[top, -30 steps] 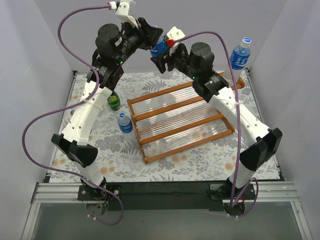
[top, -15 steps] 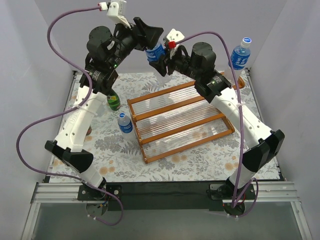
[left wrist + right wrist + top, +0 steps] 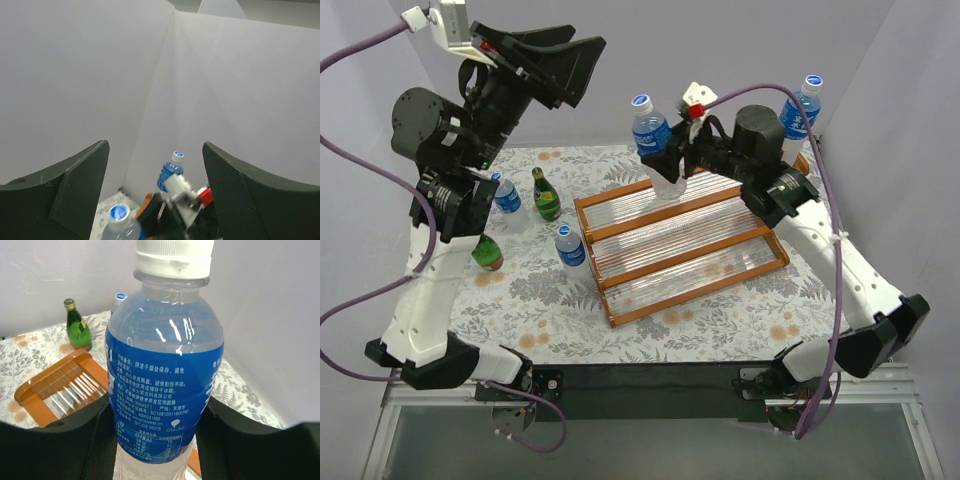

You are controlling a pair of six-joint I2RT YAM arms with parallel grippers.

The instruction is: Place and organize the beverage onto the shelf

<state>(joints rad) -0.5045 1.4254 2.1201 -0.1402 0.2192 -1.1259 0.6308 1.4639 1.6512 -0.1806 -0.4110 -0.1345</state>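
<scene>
White walls (image 3: pixel 740 40), floral tablecloth (image 3: pixel 720 320) — right gripper (image 3: pixel 670 160) clasps a bottle (image 3: pixel 650 128), left gripper (image 3: pixel 585 70) agape.

Blue label on the clear bottle (image 3: pixel 160 390): "Otsuka", beneath lines of small white Chinese print
Web address, same label: "pocarisweat.cn"
Code, same label: "SC10612011600792"

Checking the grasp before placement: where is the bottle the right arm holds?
Top view, just right of centre: the held bottle is clamped in the right gripper above the shelf at its far rail, left of the corner bottle.
</scene>
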